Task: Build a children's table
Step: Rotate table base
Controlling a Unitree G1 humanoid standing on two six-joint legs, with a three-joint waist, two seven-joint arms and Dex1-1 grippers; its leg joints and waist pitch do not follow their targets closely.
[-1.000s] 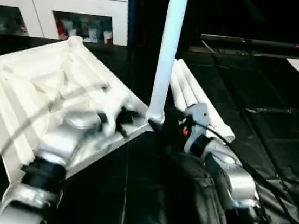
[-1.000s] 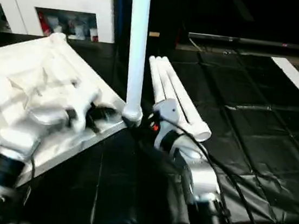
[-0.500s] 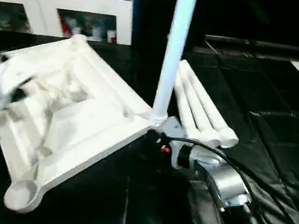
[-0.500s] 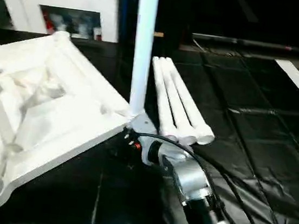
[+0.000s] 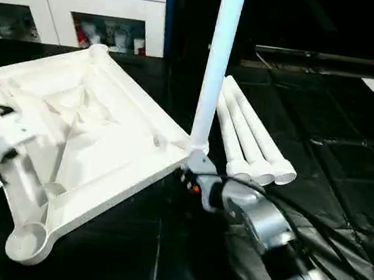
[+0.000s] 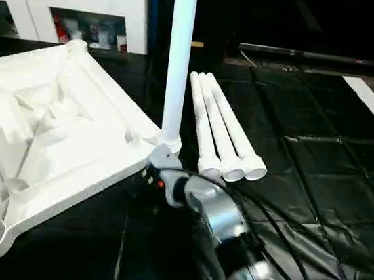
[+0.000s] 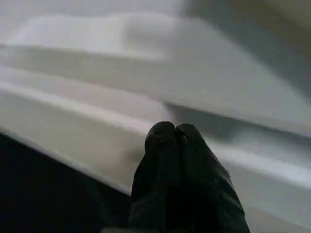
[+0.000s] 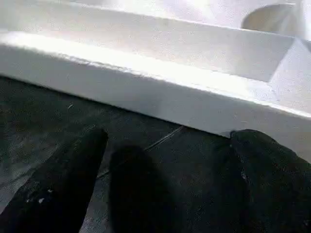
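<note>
White plastic table top [image 5: 99, 136] lies underside-up on black mat, one leg [image 5: 217, 62] upright in corner socket. Left gripper [image 7: 175, 145] jaws clenched, empty; right gripper [image 8: 165, 160] jaws released beside edge. Risk: unsupported leg topples if nudged.

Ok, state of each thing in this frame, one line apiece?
Table top: upside down, ribbed underside up.
Fitted leg: upright in a corner socket.
Spare legs: three, lying side by side.
Left gripper: shut, empty.
Right gripper: open, by the top's edge.
</note>
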